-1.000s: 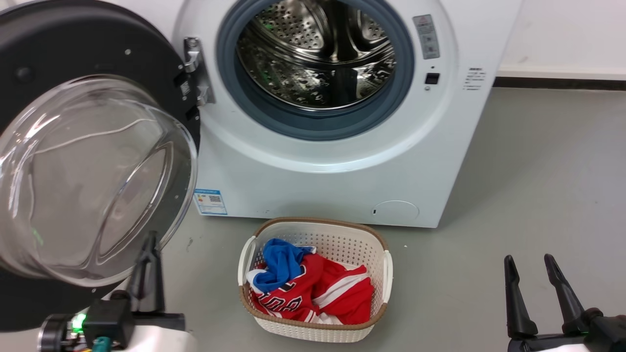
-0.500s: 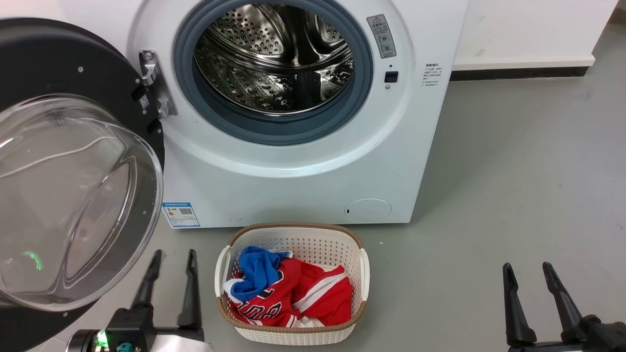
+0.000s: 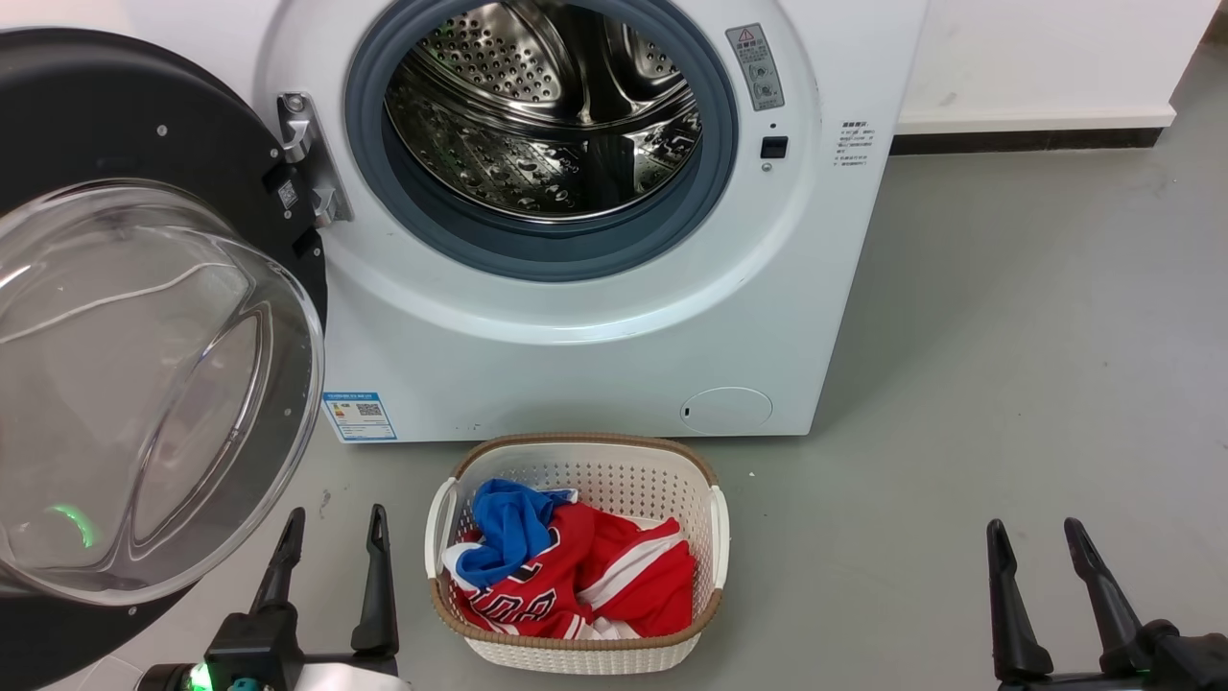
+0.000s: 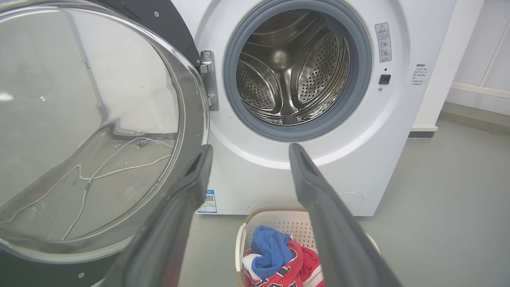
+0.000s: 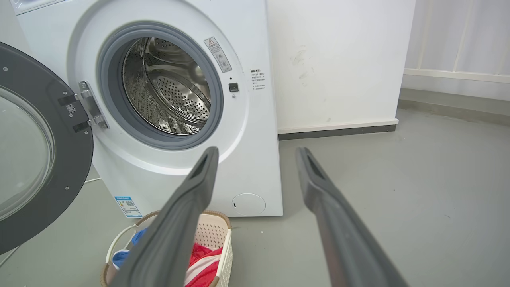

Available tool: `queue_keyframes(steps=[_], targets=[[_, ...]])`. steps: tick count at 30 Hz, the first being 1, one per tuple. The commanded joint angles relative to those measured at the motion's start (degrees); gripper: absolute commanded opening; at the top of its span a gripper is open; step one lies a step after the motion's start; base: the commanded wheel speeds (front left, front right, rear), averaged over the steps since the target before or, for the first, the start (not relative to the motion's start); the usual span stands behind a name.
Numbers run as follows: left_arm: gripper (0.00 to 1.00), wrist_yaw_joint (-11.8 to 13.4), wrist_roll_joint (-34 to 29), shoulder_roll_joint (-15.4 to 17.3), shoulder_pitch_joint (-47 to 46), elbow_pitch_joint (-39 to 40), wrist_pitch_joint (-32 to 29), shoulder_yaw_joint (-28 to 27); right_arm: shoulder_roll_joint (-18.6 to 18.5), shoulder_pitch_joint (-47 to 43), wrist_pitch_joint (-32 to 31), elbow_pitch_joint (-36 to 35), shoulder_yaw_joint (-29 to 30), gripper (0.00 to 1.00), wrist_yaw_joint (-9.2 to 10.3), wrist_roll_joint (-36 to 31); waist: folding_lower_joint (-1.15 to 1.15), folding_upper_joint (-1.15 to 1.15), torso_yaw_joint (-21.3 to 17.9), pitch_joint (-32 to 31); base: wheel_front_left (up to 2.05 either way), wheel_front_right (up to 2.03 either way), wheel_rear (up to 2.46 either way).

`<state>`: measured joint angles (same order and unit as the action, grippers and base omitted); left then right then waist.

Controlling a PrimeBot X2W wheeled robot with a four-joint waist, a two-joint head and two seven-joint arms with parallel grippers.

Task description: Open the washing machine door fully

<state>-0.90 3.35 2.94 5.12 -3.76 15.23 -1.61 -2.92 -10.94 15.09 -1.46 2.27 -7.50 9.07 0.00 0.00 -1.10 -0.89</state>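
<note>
The washing machine door [image 3: 153, 365] is hanging wide open at the left of the washer [image 3: 576, 355]. The left gripper [image 3: 336, 518] and right gripper [image 3: 1033, 528] are sitting low, fingers apart, holding nothing.

washing machine door [image 3: 115, 115] left of washer [image 3: 576, 355] | basket [image 3: 576, 657] on floor [image 3: 959, 384] before washer | clothes [image 3: 595, 576] in basket
</note>
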Motion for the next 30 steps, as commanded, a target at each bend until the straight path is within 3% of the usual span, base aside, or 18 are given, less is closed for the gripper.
queue_keyframes(steps=[1,5,6,11,30], targets=[[1.0,0.3,0.4,-0.1,0.4,-0.1,-0.1,0.0,0.1,-0.5,0.1,0.1,0.0,1.0,0.01,0.4,0.0,0.0,0.1,0.0,0.0,0.0,0.0],[1.0,0.3,0.7,-0.1,0.4,0.1,-0.1,-0.1,0.1,-0.5,0.1,0.1,0.0,1.0,0.01,0.5,0.0,0.0,0.3,-0.1,0.0,0.0,0.0],[0.0,0.4,0.5,0.0,0.0,-0.1,0.0,-0.2,0.0,0.0,0.0,0.1,0.0,0.0,0.0,0.1,0.0,0.0,0.3,-0.1,0.0,0.0,0.0],[0.0,0.3,1.1,-0.1,0.7,-2.9,-0.2,-0.3,0.0,-0.1,-0.1,2.5,-0.2,0.0,0.0,0.6,0.0,0.0,0.3,-0.1,0.0,0.0,0.0],[0.0,-1.4,22.7,-0.1,-2.4,-4.7,-5.5,-1.5,-1.2,4.2,-4.1,5.5,-0.7,0.0,0.0,22.3,0.0,0.0,0.4,0.1,0.0,0.0,0.0]])
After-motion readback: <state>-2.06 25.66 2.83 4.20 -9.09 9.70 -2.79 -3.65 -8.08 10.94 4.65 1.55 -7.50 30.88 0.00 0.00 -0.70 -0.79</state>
